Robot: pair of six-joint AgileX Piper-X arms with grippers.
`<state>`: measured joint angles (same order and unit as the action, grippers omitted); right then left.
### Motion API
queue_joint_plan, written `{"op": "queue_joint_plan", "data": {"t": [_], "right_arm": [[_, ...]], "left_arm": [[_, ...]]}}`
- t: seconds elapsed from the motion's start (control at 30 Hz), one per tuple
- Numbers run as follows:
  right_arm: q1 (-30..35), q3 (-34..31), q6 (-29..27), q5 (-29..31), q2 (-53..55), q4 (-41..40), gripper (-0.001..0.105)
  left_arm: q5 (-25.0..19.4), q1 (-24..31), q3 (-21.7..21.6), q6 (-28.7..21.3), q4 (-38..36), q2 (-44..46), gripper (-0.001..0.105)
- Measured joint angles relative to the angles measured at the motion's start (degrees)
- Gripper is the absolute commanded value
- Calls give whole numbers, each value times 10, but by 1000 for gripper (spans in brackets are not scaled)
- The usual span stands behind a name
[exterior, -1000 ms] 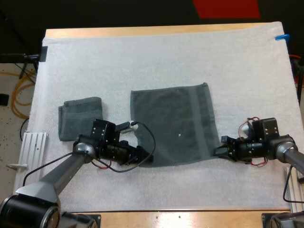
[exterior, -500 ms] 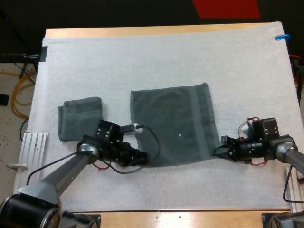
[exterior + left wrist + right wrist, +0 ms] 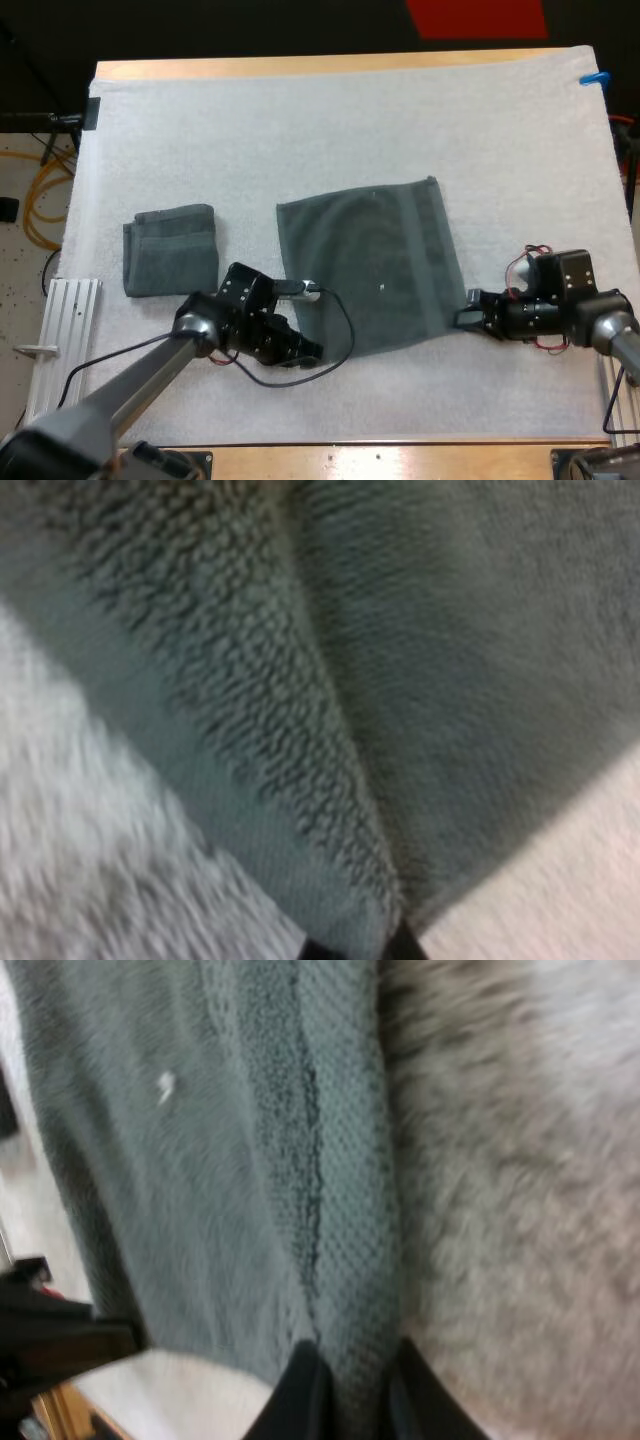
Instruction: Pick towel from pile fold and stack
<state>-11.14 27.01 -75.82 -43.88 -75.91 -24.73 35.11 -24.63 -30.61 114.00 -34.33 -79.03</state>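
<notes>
Two dark grey-green towels on the white mat [image 3: 330, 130], which covers the wooden table [image 3: 300, 66]. Item one: spread towel [image 3: 365, 265], a single layer, lying open and nearly flat around the middle of the mat, slightly skewed, with a woven band running along its right side and a small white speck [image 3: 382, 288] on its surface. Item two: folded towel [image 3: 170, 250], a compact rectangle, well apart to the left of the spread towel, touched by neither arm. Left gripper [image 3: 312, 352]: low on the mat at the near left corner of the spread towel, jaws closed narrow on that corner; in the left wrist view the two black fingertips [image 3: 405, 950] pinch the hem from both sides, and a crease runs away from them across the cloth. Right gripper [image 3: 466, 319]: low at the near right corner of the spread towel, jaws likewise narrow and clamped on the edge; in the right wrist view the fingers [image 3: 300, 1395] press on the banded hem from either side, and the other arm's dark gripper sits farther off at the opposite near corner. Both held corners are on the side of the towel nearest the arms; the far edge rests on the mat, untouched
</notes>
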Motion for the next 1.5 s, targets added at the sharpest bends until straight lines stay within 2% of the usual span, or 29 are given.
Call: {"op": "queue_joint_plan", "data": {"t": [0.13,0.27,0.4,0.53,0.67,0.87,1.0,1.23,1.5], "right_arm": [[-51,0,6,27,56,-47,0],[-99,-1,46,68,102,-67,0],[-117,-1,89,107,134,-63,0],[-117,-1,142,136,130,-8,0],[-117,-1,208,144,99,83,0],[-117,-1,321,166,12,259,0],[-96,-1,373,191,-28,339,0],[-37,-1,406,197,-69,390,0],[-21,-1,407,173,-111,447,0]], "left_arm": [[0,0,0,-2,-50,69,0],[0,0,0,-7,-92,119,0],[1,0,1,-8,-83,127,0],[3,20,2,0,-23,113,0],[6,62,2,20,44,82,0],[82,149,2,78,187,-4,0],[120,181,2,117,275,-50,0],[131,198,2,154,382,-99,0],[125,198,-22,159,419,-124,0]]}}
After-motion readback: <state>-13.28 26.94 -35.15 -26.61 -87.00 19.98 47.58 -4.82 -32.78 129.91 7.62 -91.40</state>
